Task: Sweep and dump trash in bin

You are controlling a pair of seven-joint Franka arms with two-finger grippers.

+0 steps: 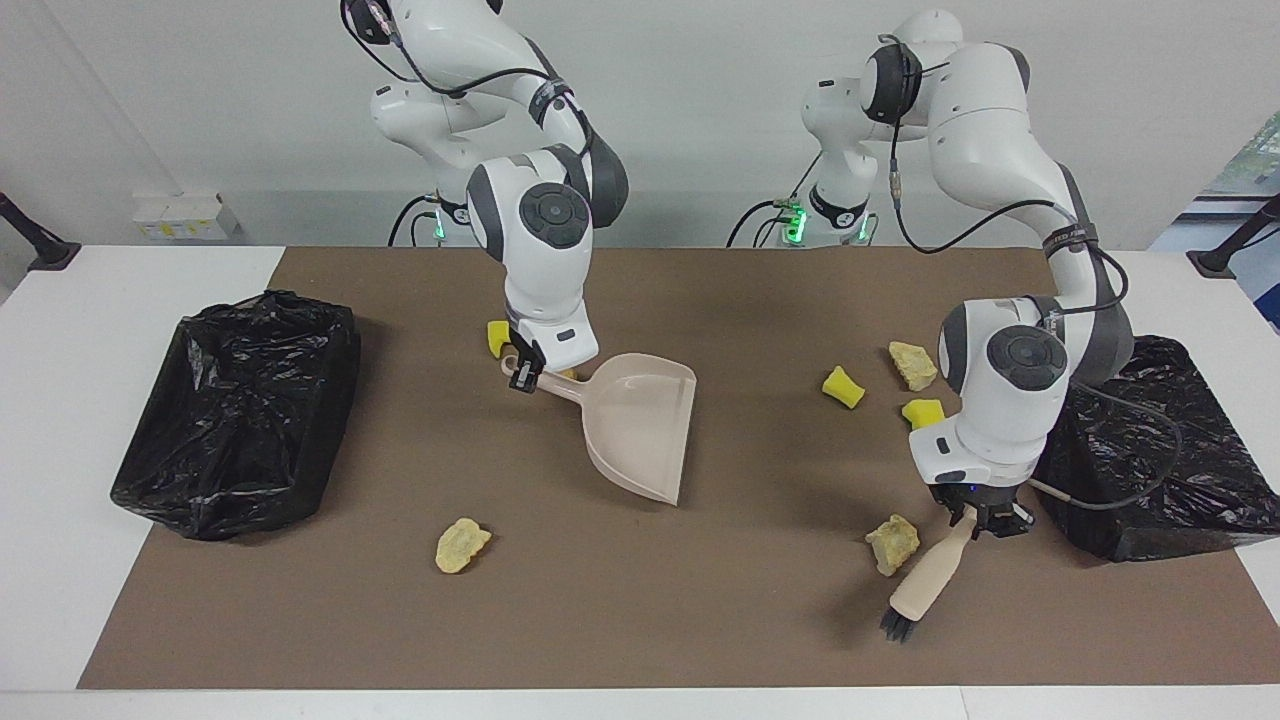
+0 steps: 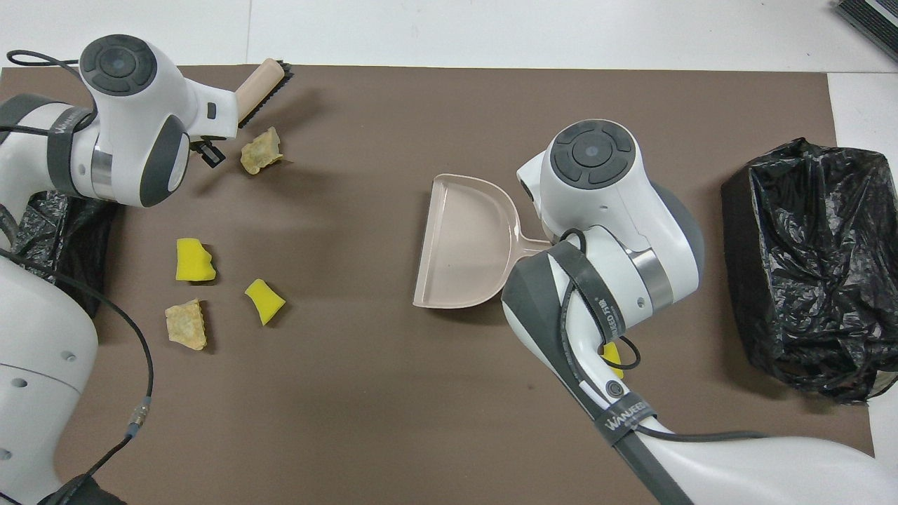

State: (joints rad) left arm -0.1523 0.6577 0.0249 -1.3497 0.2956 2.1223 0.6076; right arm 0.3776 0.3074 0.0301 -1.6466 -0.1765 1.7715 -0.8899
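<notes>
brush handle (image 2: 251, 78) half hidden under left arm, yellow sponge chunk (image 2: 613, 353) mostly covered by right arm, dustpan handle (image 2: 531, 245) end hidden

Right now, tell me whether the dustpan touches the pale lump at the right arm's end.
Apart. The facing view shows bare mat between the dustpan lip and the pale lump.

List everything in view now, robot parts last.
mat: one, brown, on white table.
dustpan: one, beige, mid-mat.
sponge chunks: three, bright yellow; two toward the left arm's end, one nearer the robots than the dustpan.
crumbly lumps: three, pale yellow, scattered on the mat.
brush: one, beige with black bristles, beside a crumbly lump.
bins: two, black-bagged, one at each table end.
left gripper: one, shut on brush handle.
right gripper: one, shut on dustpan handle.
</notes>
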